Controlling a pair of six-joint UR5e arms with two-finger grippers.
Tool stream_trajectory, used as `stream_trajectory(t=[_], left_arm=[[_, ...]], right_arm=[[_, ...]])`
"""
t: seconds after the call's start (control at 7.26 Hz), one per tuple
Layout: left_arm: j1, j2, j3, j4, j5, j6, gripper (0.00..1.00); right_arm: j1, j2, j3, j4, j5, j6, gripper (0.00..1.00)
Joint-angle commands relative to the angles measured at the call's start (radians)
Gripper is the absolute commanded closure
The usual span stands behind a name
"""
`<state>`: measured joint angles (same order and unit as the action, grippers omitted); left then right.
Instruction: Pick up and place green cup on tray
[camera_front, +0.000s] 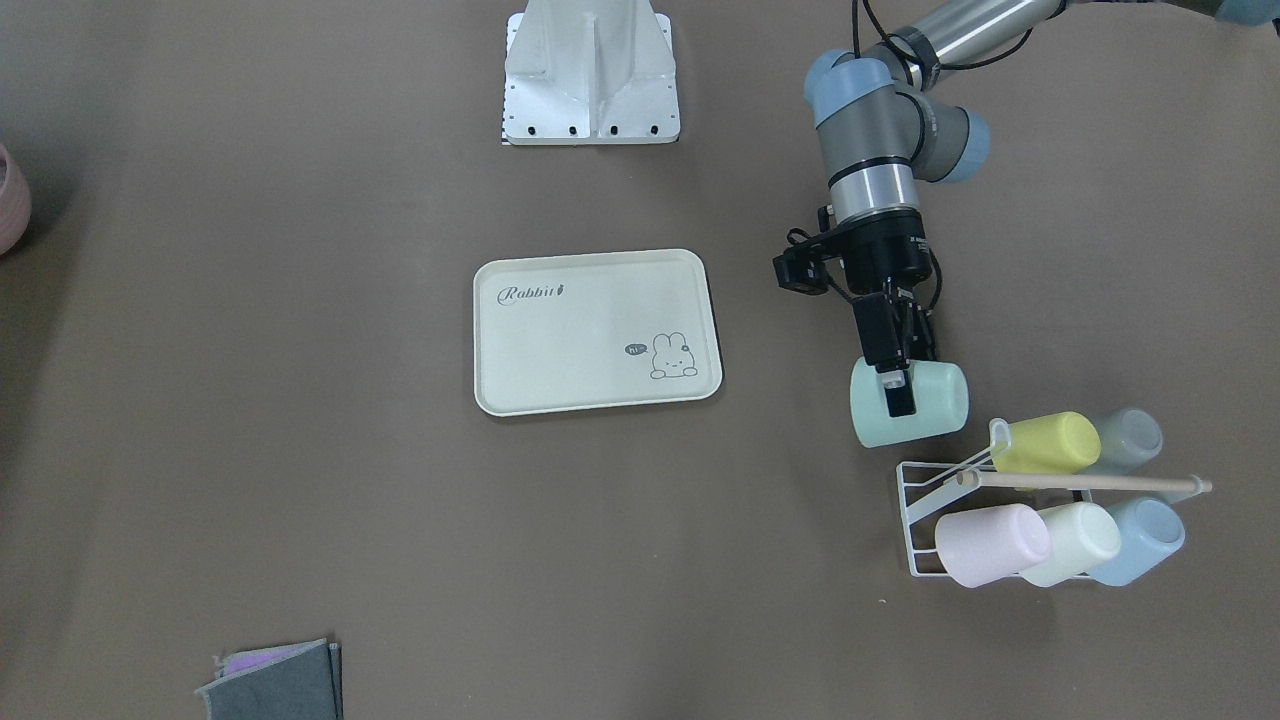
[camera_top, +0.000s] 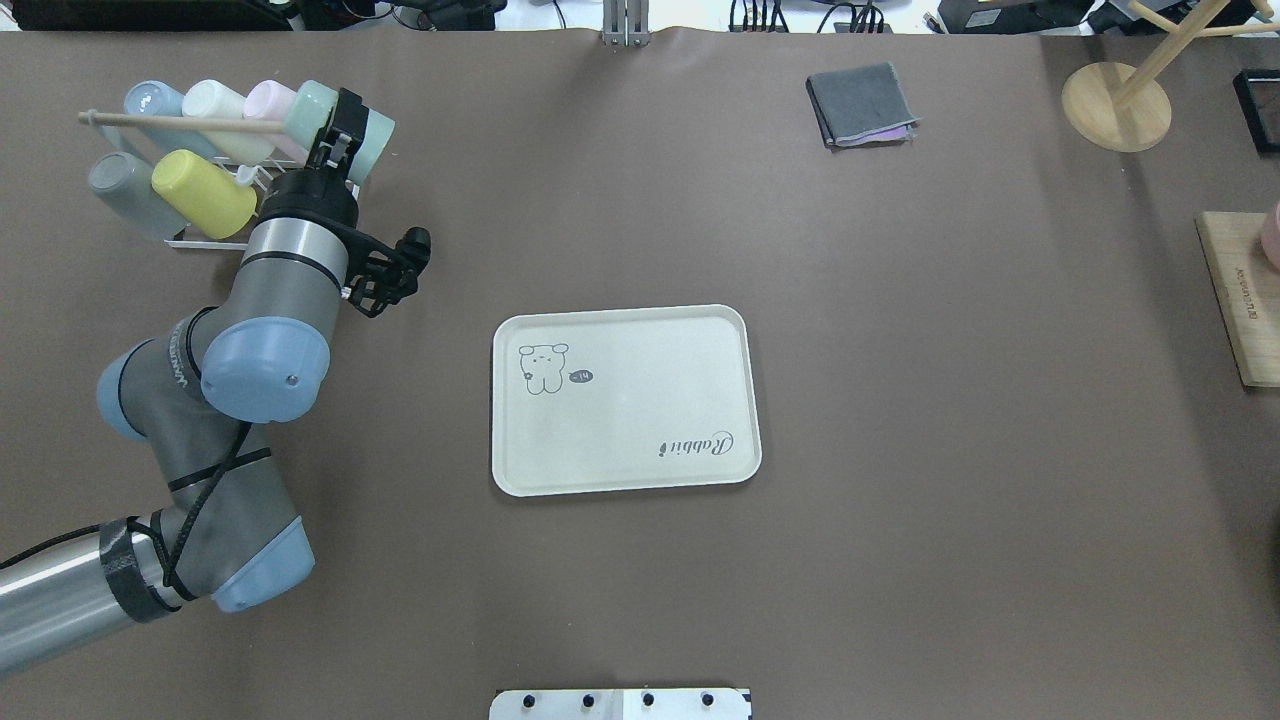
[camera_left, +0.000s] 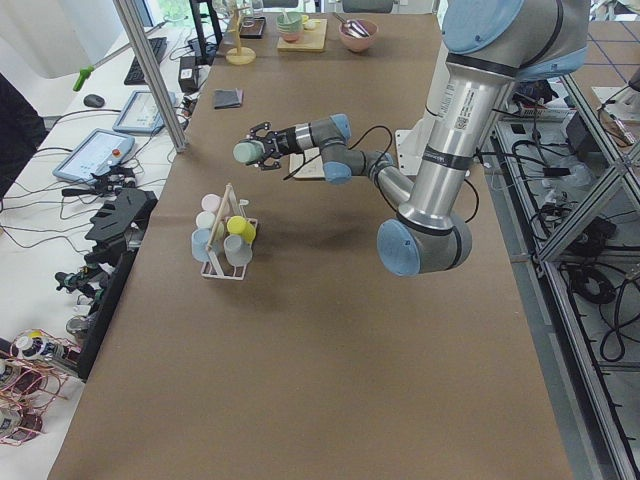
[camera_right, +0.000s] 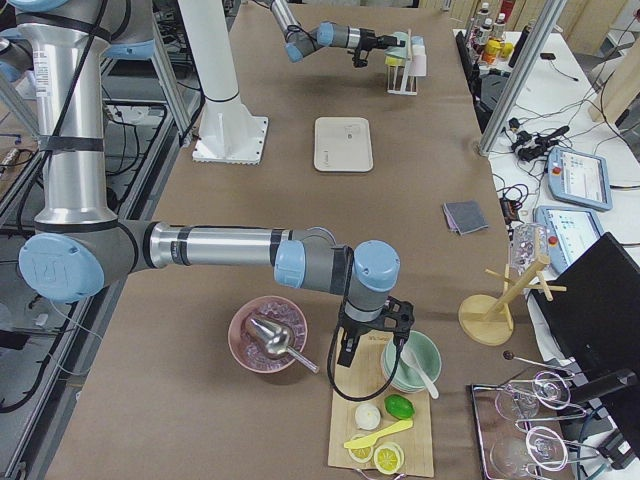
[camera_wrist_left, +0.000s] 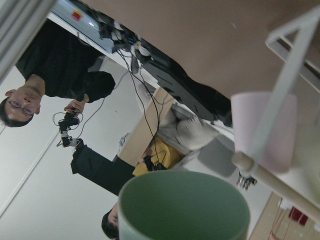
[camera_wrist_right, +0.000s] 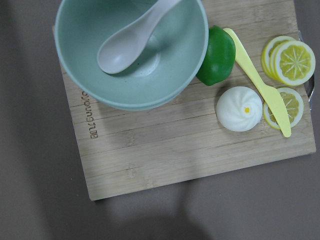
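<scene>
The green cup (camera_front: 935, 405) is a pale mint tumbler held on its side in the air, just beside the cup rack (camera_front: 915, 520). My left gripper (camera_front: 900, 400) is shut on the green cup, one black finger lying across its outer wall. From overhead the cup (camera_top: 372, 140) sits at the rack's right end, with the gripper (camera_top: 337, 140) on it. Its open mouth (camera_wrist_left: 184, 207) fills the bottom of the left wrist view. The cream tray (camera_front: 590, 262) with the "Rabbit" script lies flat mid-table, well apart from the cup. My right gripper (camera_right: 370, 345) hangs over a wooden board; I cannot tell whether it is open or shut.
The rack holds yellow (camera_front: 1050, 442), grey (camera_front: 1128, 438), pink (camera_front: 990, 545), cream (camera_front: 1080, 540) and blue (camera_front: 1142, 540) cups. A folded grey cloth (camera_top: 860, 105) and a wooden stand (camera_top: 1115, 105) are at the far side. A cutting board (camera_wrist_right: 190, 150) carries a bowl, lime and lemon slices. People stand beyond the table.
</scene>
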<state>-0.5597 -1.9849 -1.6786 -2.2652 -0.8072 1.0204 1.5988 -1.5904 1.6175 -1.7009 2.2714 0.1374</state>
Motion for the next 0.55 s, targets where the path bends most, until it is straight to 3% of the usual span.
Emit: stream_trajectory(t=[0.0,0.14,0.41], left_arm=[[-0.014,-0.109,0.007,-0.023,-0.262,-0.407,1.0],[-0.015,-0.132,0.031,-0.131,-0.397,-0.574,1.0],[-0.014,-0.138,0.219,-0.548,-0.545,-0.766,1.0]], right_arm=[[0.0,-0.023,0.005,0.03,0.002,-0.092,0.0],[0.003,-0.025,0.01,0.03,0.003,-0.199,0.0],[0.003,-0.025,0.041,0.03,0.02,-0.208,0.0]])
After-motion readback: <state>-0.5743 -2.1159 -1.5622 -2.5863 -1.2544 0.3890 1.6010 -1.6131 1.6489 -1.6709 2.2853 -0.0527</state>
